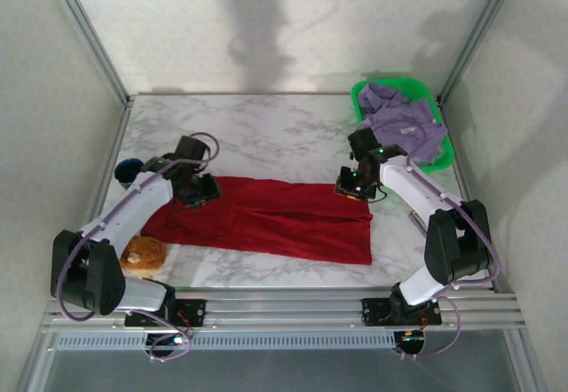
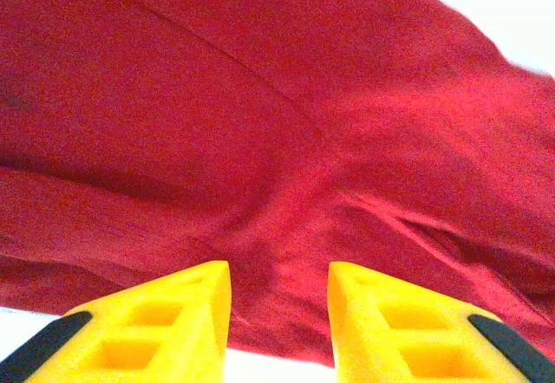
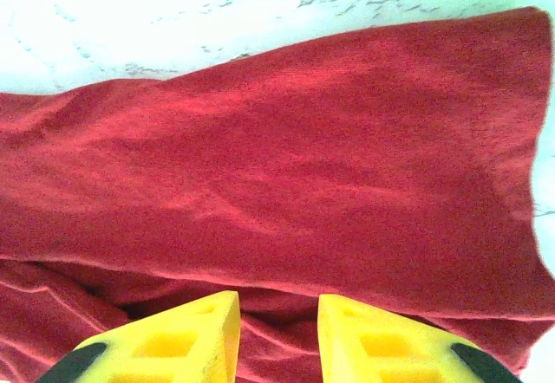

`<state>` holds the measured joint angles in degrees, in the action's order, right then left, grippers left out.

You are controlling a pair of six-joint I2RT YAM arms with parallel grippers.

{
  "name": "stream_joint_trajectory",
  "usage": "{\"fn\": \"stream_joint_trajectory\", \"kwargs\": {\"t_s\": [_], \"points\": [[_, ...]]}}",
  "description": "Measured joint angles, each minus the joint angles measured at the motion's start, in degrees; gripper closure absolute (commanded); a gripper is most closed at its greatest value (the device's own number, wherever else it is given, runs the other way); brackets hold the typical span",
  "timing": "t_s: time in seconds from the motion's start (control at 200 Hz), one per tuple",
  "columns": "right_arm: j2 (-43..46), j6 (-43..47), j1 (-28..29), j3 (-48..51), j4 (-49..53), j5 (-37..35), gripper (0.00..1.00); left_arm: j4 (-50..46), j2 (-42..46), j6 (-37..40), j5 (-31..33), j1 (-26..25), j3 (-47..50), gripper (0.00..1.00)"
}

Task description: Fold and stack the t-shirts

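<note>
Red t-shirt [image 1: 266, 219] lies stretched across the tabletop [image 1: 266, 139]. The left gripper [image 1: 199, 192] and right gripper [image 1: 349, 186] are low over its far edge, fingers [image 2: 173, 314] apart. The lavender t-shirt [image 1: 404, 126] sits in the green basket [image 1: 362, 99]. Uneven pinches could skew the fold.

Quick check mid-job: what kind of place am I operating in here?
Most likely a lab robot test cell, not a home: the white marble-patterned tabletop is boxed in by plain white panel walls on aluminium frame posts, with slotted aluminium rails carrying both arm bases.
</note>
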<state>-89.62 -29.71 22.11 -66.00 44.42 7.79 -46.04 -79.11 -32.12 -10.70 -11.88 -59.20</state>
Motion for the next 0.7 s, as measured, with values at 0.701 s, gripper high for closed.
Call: {"fn": "stream_joint_trajectory", "kwargs": {"t_s": [0.701], "points": [[-22.1,-16.9,30.6,-16.5,-13.6,9.9,0.7,5.7,-7.3,12.4,-3.9,23.3,6.5,0.99]]}}
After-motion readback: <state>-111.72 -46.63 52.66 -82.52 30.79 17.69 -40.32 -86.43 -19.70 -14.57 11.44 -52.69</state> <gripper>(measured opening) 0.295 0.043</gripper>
